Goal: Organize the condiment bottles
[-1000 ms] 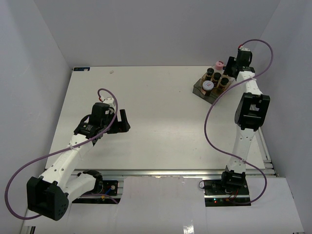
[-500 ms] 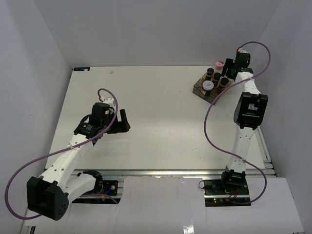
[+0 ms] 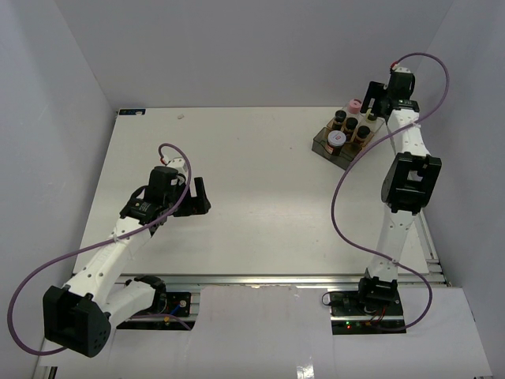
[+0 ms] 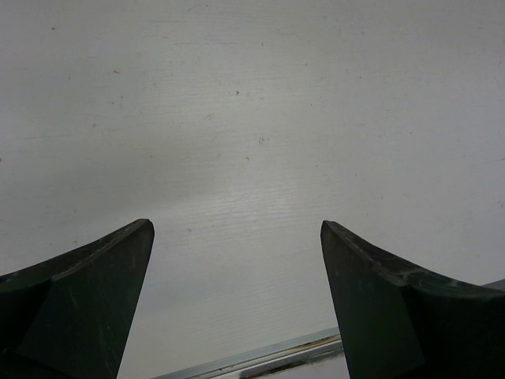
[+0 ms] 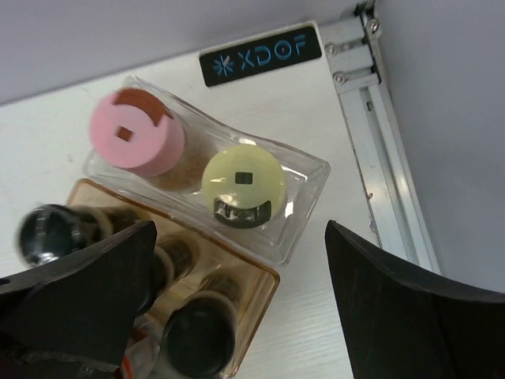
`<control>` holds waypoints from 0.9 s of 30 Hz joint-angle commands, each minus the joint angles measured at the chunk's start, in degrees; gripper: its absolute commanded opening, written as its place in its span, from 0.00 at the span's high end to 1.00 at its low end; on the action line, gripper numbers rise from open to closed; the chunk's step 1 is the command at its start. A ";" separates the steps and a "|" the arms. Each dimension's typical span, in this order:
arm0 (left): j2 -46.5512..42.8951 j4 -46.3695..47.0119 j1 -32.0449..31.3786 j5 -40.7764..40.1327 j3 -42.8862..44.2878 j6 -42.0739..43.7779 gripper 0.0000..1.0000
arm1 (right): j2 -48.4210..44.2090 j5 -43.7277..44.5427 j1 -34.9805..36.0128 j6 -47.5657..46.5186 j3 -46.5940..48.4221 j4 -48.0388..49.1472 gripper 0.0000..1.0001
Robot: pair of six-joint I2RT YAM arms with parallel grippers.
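The left fingers (image 3: 201,193) hung well above the tabletop (image 3: 260,197), about halfway between the near and far edges and closer to the left edge. They were spread wide apart. In the left wrist view there was only bare white tabletop between them (image 4: 87,292).

The bottles were all by the far right corner of the tabletop. A brown see-through tray (image 3: 322,142) sat there, turned a bit slanted to the edges. Dark bottles (image 3: 351,124) with black caps stood up in it, close together, and a bottle with a white cap (image 3: 337,140) stood at the tray's near end.

Just past that tray, touching its far side, sat a small clear tray (image 5: 308,170). A bottle with a pink cap (image 5: 136,140) and a bottle with a pale yellow cap (image 5: 243,183) stood in it, side by side.

The right fingers (image 3: 373,93) hung up above the clear tray, at the far right corner. They were spread wide too (image 5: 394,300) and held nothing. They did not touch any bottle. A metal rail (image 5: 387,158) ran along the right edge of the tabletop, and a black label (image 5: 260,54) sat at the far edge.
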 commanded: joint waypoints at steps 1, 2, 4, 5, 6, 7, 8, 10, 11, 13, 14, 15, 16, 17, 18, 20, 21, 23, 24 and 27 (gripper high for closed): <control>-0.92 1.44 -0.35 -0.79 -0.09 0.85 0.02 | -14.89 -4.16 0.12 1.67 0.45 -2.33 0.10; -0.74 1.44 -0.35 -0.64 0.00 0.96 0.02 | -16.82 -4.43 0.74 2.33 -1.06 -2.59 0.10; -0.86 1.52 -0.42 0.11 -0.06 0.97 0.02 | -21.96 -8.18 1.96 2.93 -6.53 -2.31 0.10; -1.24 1.62 -0.48 0.38 -0.18 0.97 0.02 | -23.90 -8.17 3.27 2.56 -8.57 -2.57 0.10; -1.62 1.82 -0.52 0.62 -0.28 1.03 0.02 | -25.68 -7.65 5.11 1.88 -10.36 -2.91 0.10; -2.02 2.15 -0.52 0.94 -0.38 1.18 0.02 | -27.28 -6.30 7.63 1.07 -11.91 -3.25 0.10; -2.62 2.51 -0.52 1.46 -0.50 1.30 0.02 | -29.36 -4.42 9.92 0.86 -14.03 -3.61 0.10; -3.92 3.18 -0.52 2.76 -0.74 1.48 0.02 | -33.45 -2.43 14.19 0.95 -18.02 -4.82 0.10; -4.48 3.47 -0.59 3.52 -0.84 1.63 0.02 | -35.17 -1.59 15.82 1.81 -19.26 -5.92 0.10; -5.76 4.16 -0.85 5.29 -1.11 1.90 0.02 | -37.60 0.26 19.14 3.82 -21.67 -8.91 0.10; -6.49 4.58 -1.01 6.13 -1.26 2.03 0.02 | -38.69 0.84 20.91 5.21 -23.24 -10.48 0.10; -7.06 4.94 -1.11 6.70 -1.37 2.23 0.02 | -40.38 1.31 22.41 7.30 -24.78 -11.62 0.10; -7.49 5.16 -1.22 7.06 -1.40 2.33 0.02 | -42.15 0.67 24.08 8.42 -27.22 -11.77 0.10; -7.88 5.34 -1.31 7.34 -1.41 2.38 0.02 | -43.93 -0.30 25.83 9.10 -30.03 -11.47 0.10; -8.35 5.72 -1.31 7.69 -1.50 2.41 0.02 | -45.83 -0.81 27.81 9.12 -33.46 -10.28 0.10; -9.72 6.74 -1.31 8.48 -1.78 2.68 0.02 | -52.38 -0.81 33.78 8.66 -44.57 -5.02 0.10; -10.47 7.18 -1.31 8.92 -1.91 2.72 0.02 | -55.58 -1.16 36.24 8.05 -49.88 -2.56 0.10; -11.60 7.86 -1.43 9.37 -2.15 2.78 0.02 | -59.68 -3.36 37.39 9.70 -58.63 -0.24 0.10; -12.00 8.09 -1.48 9.48 -2.26 2.89 0.02 | -63.88 -6.36 37.57 9.88 -62.74 1.86 0.10; -12.39 8.44 -1.65 10.39 -2.36 3.07 0.02 | -71.81 -9.65 38.06 10.86 -71.49 5.45 0.10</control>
